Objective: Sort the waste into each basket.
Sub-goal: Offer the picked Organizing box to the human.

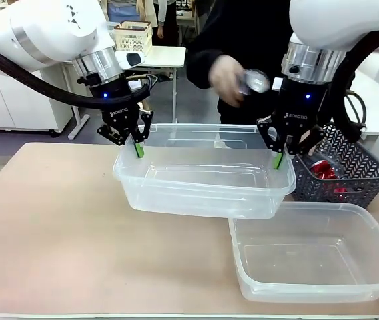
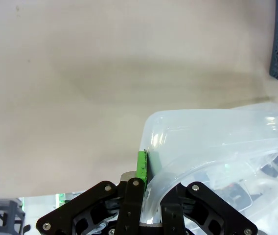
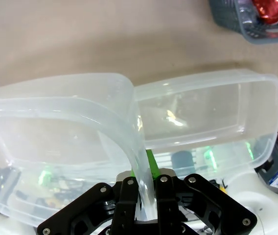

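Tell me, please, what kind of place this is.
Probably a robotics lab: a left arm and a right arm hold a clear tub at a table, facing a person; a white table stands farther back.

Tan table: clear tub, grey basket
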### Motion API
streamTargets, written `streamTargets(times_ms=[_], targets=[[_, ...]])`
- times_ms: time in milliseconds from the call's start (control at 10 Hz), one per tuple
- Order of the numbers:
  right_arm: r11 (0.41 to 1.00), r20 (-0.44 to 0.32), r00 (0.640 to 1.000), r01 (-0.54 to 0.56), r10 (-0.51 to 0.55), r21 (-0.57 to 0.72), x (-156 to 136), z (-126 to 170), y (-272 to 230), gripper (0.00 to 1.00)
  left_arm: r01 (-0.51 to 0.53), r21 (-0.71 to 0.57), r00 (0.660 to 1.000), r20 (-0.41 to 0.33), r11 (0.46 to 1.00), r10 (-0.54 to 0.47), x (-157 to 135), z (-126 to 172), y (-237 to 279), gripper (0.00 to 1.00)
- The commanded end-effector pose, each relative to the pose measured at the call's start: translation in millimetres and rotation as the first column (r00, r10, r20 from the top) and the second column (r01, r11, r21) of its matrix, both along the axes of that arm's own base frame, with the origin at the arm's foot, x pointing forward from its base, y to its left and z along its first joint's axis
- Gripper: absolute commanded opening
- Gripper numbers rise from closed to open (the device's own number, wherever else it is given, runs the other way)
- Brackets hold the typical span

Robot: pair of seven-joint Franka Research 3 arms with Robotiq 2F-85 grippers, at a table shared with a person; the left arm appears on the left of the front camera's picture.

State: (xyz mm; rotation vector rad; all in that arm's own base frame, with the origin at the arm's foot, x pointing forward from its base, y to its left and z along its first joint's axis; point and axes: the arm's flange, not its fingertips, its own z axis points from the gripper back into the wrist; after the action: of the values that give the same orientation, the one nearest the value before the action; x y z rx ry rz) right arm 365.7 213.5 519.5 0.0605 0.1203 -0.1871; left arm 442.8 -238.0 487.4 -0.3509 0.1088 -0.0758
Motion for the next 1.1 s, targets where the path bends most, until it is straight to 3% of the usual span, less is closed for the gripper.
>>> streamTargets(times_ms=[0, 1000], targets=[[1.000, -0.014, 1.000, -0.008, 0.008, -0.007, 0.0, -1.2, 0.1, 0.04, -0.028, -0.023, 1.000, 0.006, 0.999, 0.028, -2.1, 8.2, 4.1, 0.05], [1.000, -0.014, 1.000, -0.008, 0.008, -0.007, 0.0, -1.2, 0.1, 0.04, -0.028, -0.023, 1.000, 0.006, 0.999, 0.028, -2.1, 8.2, 4.1, 0.05]])
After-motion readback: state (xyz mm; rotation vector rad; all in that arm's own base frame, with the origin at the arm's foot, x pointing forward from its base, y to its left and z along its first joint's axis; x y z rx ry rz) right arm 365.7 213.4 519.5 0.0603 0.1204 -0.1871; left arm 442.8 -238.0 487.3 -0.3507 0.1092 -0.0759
